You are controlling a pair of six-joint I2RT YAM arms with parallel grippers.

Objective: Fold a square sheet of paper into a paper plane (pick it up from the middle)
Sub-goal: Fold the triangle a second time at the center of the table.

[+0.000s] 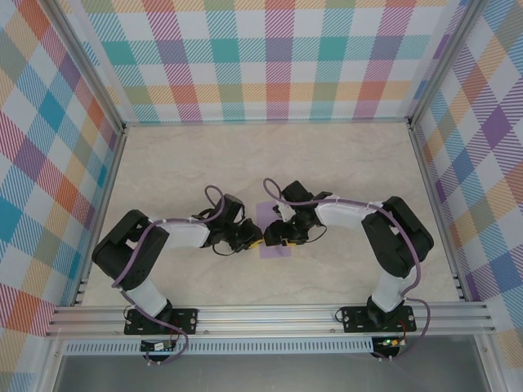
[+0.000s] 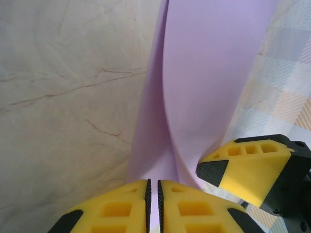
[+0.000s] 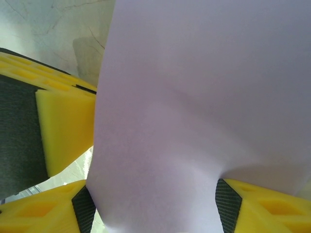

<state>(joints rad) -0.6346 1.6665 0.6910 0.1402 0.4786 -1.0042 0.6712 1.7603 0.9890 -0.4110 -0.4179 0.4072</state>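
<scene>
L fingers (image 2: pixel 116 208): yellow, pushed almost flat together, just a thin slit btw them. A bit of purple shows down in the slit, so they close on the square sheet of paper (image 2: pixel 204 73). That makes the L gripper (image 2: pixel 153 183) almost closed on the sheet.

R fingers (image 3: pixel 262 204): far apart, big gap. The sheet fills the gap & reaches the black pad on each side. Can't tell if they squeeze it or just touch it. So the R gripper (image 3: pixel 153 206) stands wide w/ paper btw its fingers.

In the L wrist view, one R finger sits just beside the L fingers, its tip on the sheet.

The sheet bends up in a hump, not flat. One part lies on the table (image 1: pixel 343 163). From the top it is mid table, btw the 2 grippers, which meet nose to nose over it. The table is pale w/ thin marble lines. Plaid walls (image 1: pixel 261 57) stand round it.
</scene>
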